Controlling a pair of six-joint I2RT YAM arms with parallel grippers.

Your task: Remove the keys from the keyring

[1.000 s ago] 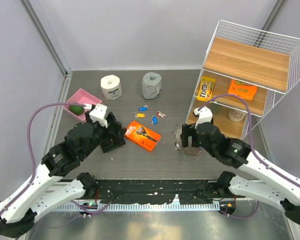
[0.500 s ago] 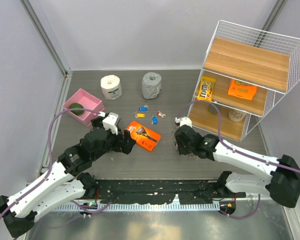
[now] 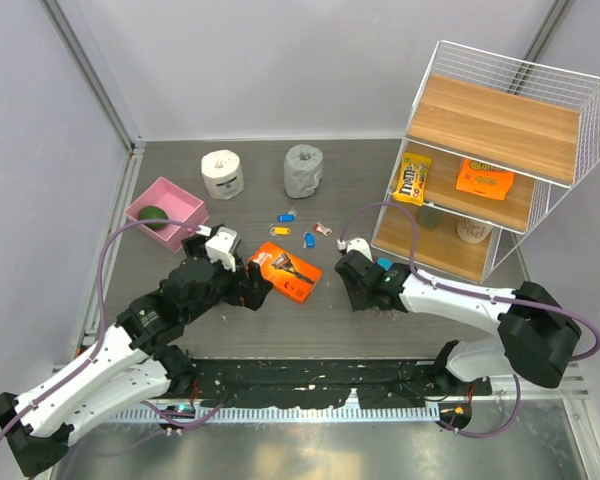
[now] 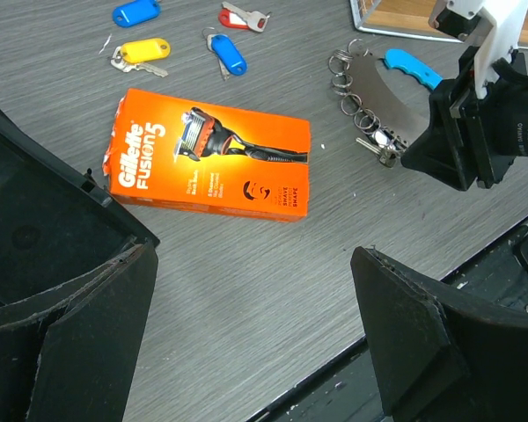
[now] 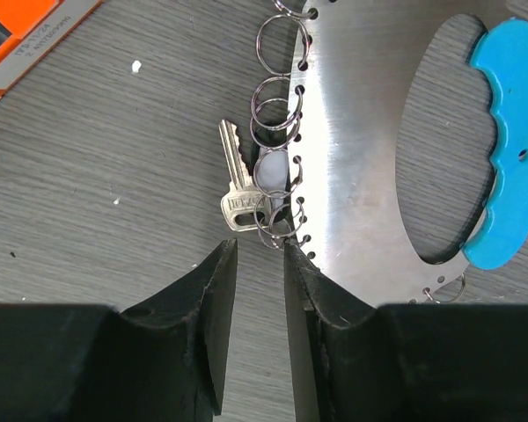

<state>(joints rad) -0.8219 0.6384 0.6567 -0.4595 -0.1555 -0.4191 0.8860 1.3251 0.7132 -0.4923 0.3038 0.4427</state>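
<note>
The keyring (image 5: 361,132) is a flat steel crescent plate with a blue grip (image 5: 510,176), lying on the table; it also shows in the left wrist view (image 4: 383,92). Small split rings (image 5: 277,105) hang from holes along its edge. One of the keys (image 5: 236,189) lies on a ring beside the plate. My right gripper (image 5: 260,246) is low over the plate's edge, jaws a narrow gap apart with bare table between them. Its right fingertip touches the rings at the plate's rim. My left gripper (image 4: 253,264) stands wide open near an orange razor box (image 4: 211,154).
Blue, yellow and red tagged keys (image 3: 298,228) lie behind the razor box (image 3: 287,272). A pink tray (image 3: 165,208), a white paper roll (image 3: 222,173) and a grey tape roll (image 3: 303,168) stand at the back. A wire shelf (image 3: 500,150) with snacks is on the right.
My right arm has stretched left and low over the keyring, and its jaws have narrowed from wide. The left arm swung right toward the razor box a second ago, then held still.
</note>
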